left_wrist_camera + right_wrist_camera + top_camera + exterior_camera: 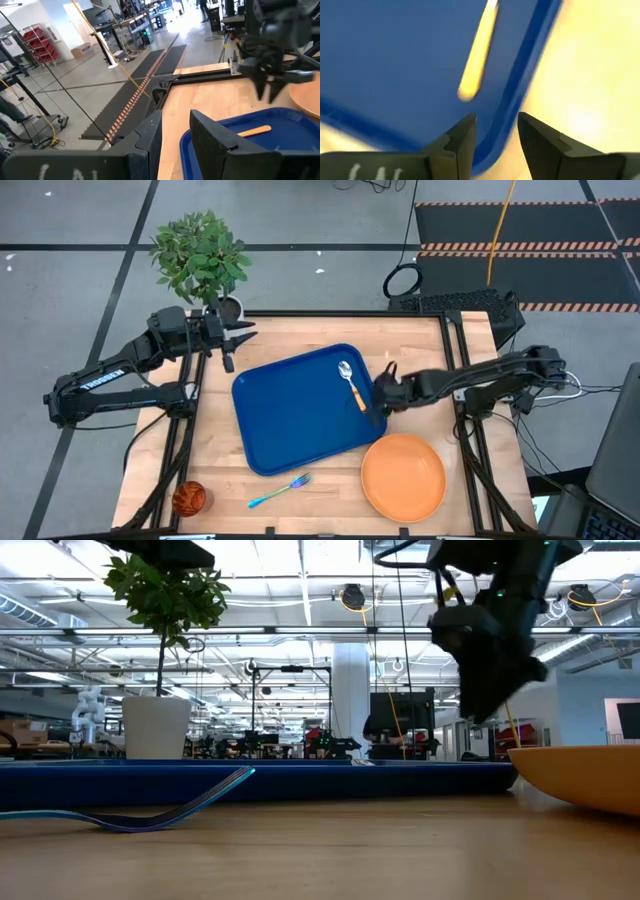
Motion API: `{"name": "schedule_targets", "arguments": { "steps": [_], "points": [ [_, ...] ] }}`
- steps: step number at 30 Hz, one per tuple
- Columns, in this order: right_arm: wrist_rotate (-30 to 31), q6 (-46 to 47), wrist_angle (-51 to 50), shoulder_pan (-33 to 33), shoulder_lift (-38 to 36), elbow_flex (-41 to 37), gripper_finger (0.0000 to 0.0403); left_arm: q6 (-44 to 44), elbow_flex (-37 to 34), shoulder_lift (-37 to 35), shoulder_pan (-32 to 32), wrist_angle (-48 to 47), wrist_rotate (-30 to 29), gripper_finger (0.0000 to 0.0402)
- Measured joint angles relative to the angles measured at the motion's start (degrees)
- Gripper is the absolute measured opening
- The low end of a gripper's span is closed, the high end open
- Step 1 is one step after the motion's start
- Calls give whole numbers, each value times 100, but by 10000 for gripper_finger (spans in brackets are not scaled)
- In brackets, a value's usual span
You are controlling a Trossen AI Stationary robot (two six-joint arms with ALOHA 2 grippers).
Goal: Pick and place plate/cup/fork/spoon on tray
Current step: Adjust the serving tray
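Hovering at the right edge of the tray [300, 410], the right end effector [378, 402] has its fingers apart by a narrow gap and holds nothing. Its own wrist view shows the two fingers [462, 137] above the tray's rim [520, 100], with the orange handle of the spoon [477, 55] just beyond them.

Object positions:
- Tray: lies at the centre of the surface [420, 345], turned at a slight angle.
- Spoon [350, 383]: lies inside the tray close to its right edge, silver bowl toward the far side, orange handle toward the right end effector.
- Plate [403, 476]: rests on the surface at the near right, just beside the tray's near right corner; whether the two touch cannot be determined.
- Fork [280, 491]: lies on the surface just in front of the tray's near edge, outside it.
- Cup [189, 498]: stands at the near left corner of the surface, well apart from the tray.

The left end effector [238, 337] waits over the far left corner of the surface, beside the white pot of a green plant [200, 255]. Its fingers [215, 137] are spread apart and hold nothing.

In the low view the fork [150, 810] lies in the foreground, the tray's rim [300, 780] runs behind it and the plate's edge [590, 775] shows at right
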Motion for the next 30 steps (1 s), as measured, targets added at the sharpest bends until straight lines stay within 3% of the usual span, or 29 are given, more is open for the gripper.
{"name": "schedule_targets", "arguments": {
  "steps": [3,6,11,16,24,30],
  "points": [
    [439,-1016,324,-558,-175,0,139,-5,0,0,2,65,1,104],
    [493,-2053,995,-1190,-128,3,139,-19,0,-2,2,124,2,104],
    [-476,-3529,2244,-2138,354,73,139,3,0,-1,2,131,2,104],
    [-720,-4905,1837,-2654,1163,964,139,54,0,-2,2,157,2,104],
    [-829,-7155,437,-2888,2595,2916,139,58,0,0,2,109,2,104],
    [-965,-8287,53,-3001,3355,3680,139,52,0,0,-1,-32,4,104]
  ]
}}
